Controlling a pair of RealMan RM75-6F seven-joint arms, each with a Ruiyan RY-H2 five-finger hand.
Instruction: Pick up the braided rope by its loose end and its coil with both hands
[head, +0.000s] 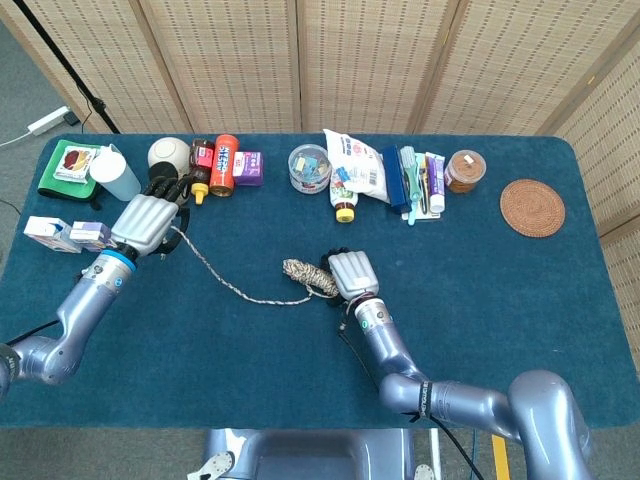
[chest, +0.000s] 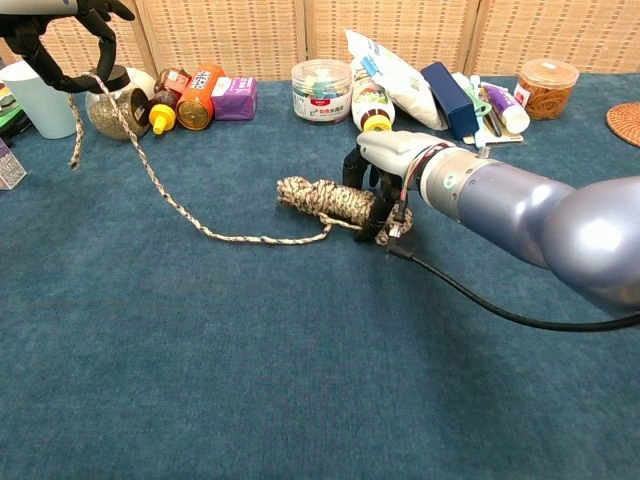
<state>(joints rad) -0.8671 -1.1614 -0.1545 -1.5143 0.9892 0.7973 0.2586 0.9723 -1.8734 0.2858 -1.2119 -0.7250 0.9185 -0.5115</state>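
The braided rope runs across the blue table from its coil (head: 303, 274) (chest: 322, 196) leftwards to its loose end. My left hand (head: 146, 216) (chest: 52, 28) holds the loose end (chest: 74, 128) raised above the table at the far left, a short tail dangling from the fingers. My right hand (head: 350, 272) (chest: 386, 172) sits at the coil's right end with its fingers curled down around it. The coil still lies on the cloth. Between the two hands the rope (head: 232, 290) trails along the table in a shallow curve.
A white cup (head: 117, 176), round bowl (head: 168, 153), cans (head: 224, 165), a plastic tub (head: 309, 168), a snack bag (head: 355, 164), tubes and a jar (head: 464, 171) line the table's far edge. A woven coaster (head: 532, 207) lies far right. Small boxes (head: 70, 235) stand near my left hand.
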